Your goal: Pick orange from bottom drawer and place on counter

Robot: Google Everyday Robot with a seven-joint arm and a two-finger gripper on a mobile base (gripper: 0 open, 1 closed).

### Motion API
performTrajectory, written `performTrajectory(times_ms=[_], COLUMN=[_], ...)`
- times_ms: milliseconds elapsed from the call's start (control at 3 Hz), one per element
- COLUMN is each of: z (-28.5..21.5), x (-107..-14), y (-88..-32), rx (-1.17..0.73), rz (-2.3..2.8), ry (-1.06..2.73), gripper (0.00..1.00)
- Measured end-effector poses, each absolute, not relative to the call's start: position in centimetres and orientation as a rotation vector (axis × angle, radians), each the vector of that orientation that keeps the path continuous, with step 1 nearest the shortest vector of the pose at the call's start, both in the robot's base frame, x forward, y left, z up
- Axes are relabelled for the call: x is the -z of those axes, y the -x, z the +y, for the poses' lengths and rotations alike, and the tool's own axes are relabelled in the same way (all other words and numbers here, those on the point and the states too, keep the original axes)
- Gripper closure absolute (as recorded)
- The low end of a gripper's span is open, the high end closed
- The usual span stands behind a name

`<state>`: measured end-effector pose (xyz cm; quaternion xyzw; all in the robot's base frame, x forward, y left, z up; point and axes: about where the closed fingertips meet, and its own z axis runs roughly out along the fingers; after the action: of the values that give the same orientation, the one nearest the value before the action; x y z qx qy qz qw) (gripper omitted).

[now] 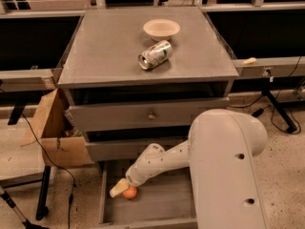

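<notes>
We see the gripper low in the open bottom drawer, at its front left, right against the orange on the drawer's grey floor; we cannot tell how its jaws stand. On the matte grey counter a silver-green drink can lies on its side, its print unreadable, near a pale bowl. A cardboard box sits left of the cabinet on a speckled floor.

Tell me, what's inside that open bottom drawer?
An orange lies in the bottom drawer near its left side, the gripper right beside it. The arm covers the drawer's right part, hiding anything there.
</notes>
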<state>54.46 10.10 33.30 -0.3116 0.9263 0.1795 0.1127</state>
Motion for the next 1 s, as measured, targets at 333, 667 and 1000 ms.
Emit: performTrajectory(times_ms=[333, 667, 1000], z=[12.0, 13.5, 14.3], x=[-30.7, -26.3, -21.5], y=[-55.1, -55.4, -57.6], rx=[-0.599, -0.725, -0.785], rz=[2.718, 2.756, 2.777], ry=[0.937, 0.900, 0.814], gripper=[0.00, 0.00, 0.00])
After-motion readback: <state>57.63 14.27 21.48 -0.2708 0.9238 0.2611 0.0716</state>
